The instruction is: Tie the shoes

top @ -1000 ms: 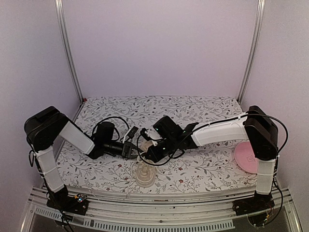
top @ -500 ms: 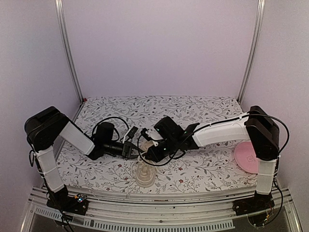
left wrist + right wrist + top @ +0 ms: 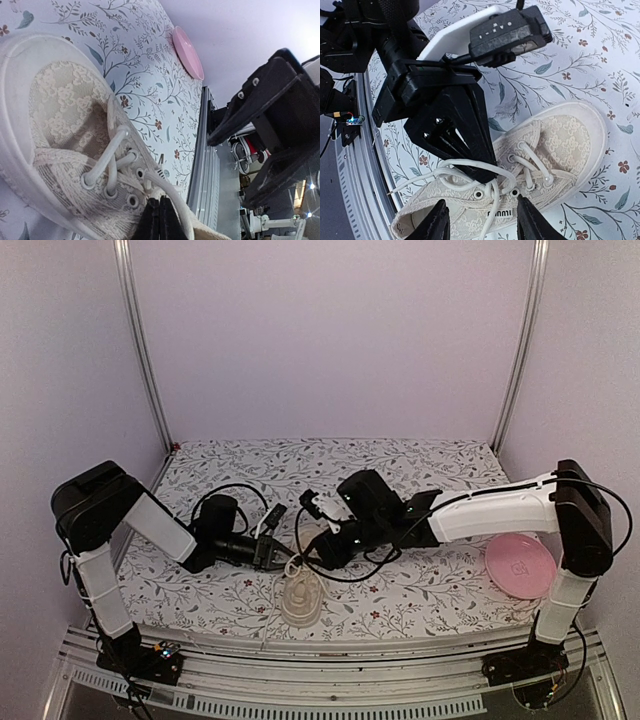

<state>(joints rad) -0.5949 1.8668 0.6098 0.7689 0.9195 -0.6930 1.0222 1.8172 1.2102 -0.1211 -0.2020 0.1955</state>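
The cream lace-patterned shoe [image 3: 300, 600] [image 3: 65, 125] [image 3: 560, 145] lies near the table's front edge, its white laces [image 3: 470, 167] loose in loops over the top eyelets. My left gripper [image 3: 287, 562] [image 3: 159, 207] [image 3: 495, 172] reaches in from the left. Its jaws are pressed together at the top eyelets, with a lace loop [image 3: 175, 197] caught at the tips. My right gripper [image 3: 320, 537] [image 3: 482, 222] hovers just above the shoe's heel side, open, with nothing between its fingers [image 3: 437, 222].
A round pink plate [image 3: 520, 567] [image 3: 187, 46] sits at the right of the floral mat. The metal rail [image 3: 330, 680] runs along the near edge just in front of the shoe. Black cables [image 3: 225, 495] loop off the left wrist.
My right gripper has opened and drawn back a little to the right, away from the laces. The left gripper stays shut at the top eyelets; the shoe has not moved.
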